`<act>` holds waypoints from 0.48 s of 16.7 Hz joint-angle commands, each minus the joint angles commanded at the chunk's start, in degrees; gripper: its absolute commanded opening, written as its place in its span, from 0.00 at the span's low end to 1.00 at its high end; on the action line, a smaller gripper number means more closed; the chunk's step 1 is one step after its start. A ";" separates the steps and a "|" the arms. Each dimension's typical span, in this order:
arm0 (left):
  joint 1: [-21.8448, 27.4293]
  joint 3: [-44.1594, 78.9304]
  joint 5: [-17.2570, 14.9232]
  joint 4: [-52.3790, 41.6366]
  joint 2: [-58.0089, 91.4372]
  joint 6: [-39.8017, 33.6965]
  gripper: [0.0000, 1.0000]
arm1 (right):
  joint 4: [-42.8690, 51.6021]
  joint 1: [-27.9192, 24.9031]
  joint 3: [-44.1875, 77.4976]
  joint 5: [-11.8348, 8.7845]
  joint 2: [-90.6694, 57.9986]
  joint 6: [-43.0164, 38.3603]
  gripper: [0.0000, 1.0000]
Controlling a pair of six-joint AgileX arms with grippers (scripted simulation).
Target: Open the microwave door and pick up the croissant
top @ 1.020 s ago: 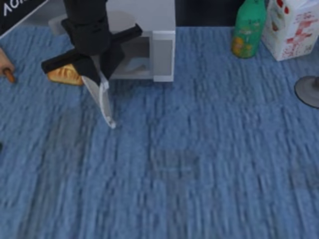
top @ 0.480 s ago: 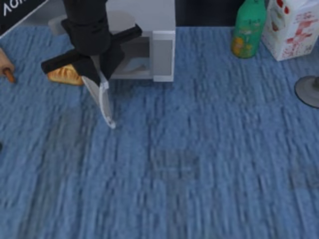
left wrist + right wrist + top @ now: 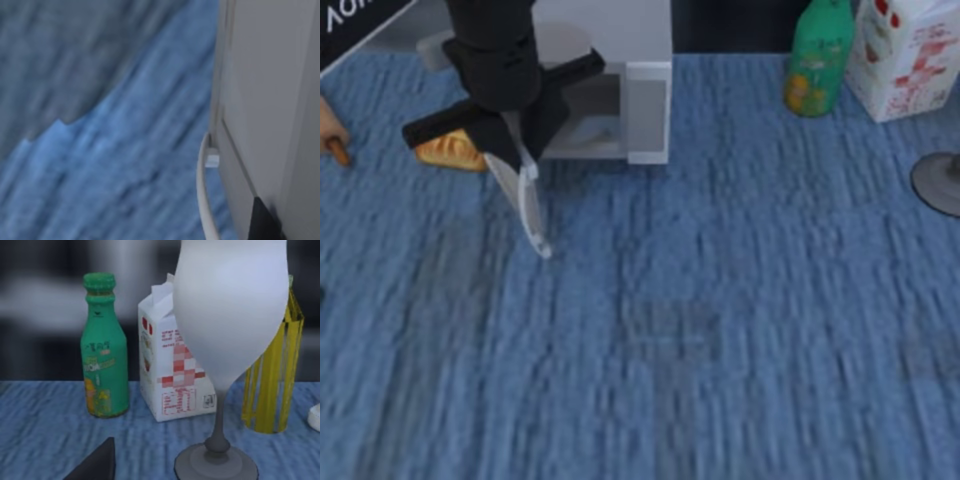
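Observation:
The grey microwave stands at the table's back, left of centre. The microwave door is swung open and juts out toward the front, leaving the cavity exposed. My left gripper hangs over the handle end of the door, its black arm covering the microwave's left side. In the left wrist view the door panel and its curved white handle fill one side. The golden-brown croissant lies on the blue cloth just left of the door, partly under the arm. My right gripper is outside the top view.
A rolling pin lies at the left edge. At the back right stand a green bottle and a milk carton, with a wine glass base at the right edge. The right wrist view adds a yellow container behind the glass.

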State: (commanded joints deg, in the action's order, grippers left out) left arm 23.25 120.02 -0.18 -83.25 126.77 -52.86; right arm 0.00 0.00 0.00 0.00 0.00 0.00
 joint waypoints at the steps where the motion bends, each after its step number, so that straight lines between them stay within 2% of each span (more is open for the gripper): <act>1: 0.00 0.00 0.00 0.00 0.00 0.00 0.00 | 0.00 0.00 0.00 0.00 0.00 0.00 1.00; 8: 0.22 0.02 -0.08 0.08 -0.30 -0.03 0.00 | 0.00 0.00 0.00 0.00 0.00 0.00 1.00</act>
State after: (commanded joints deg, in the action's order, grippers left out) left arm 23.47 120.04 -0.26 -83.18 126.47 -52.88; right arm 0.00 0.00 0.00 0.00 0.00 0.00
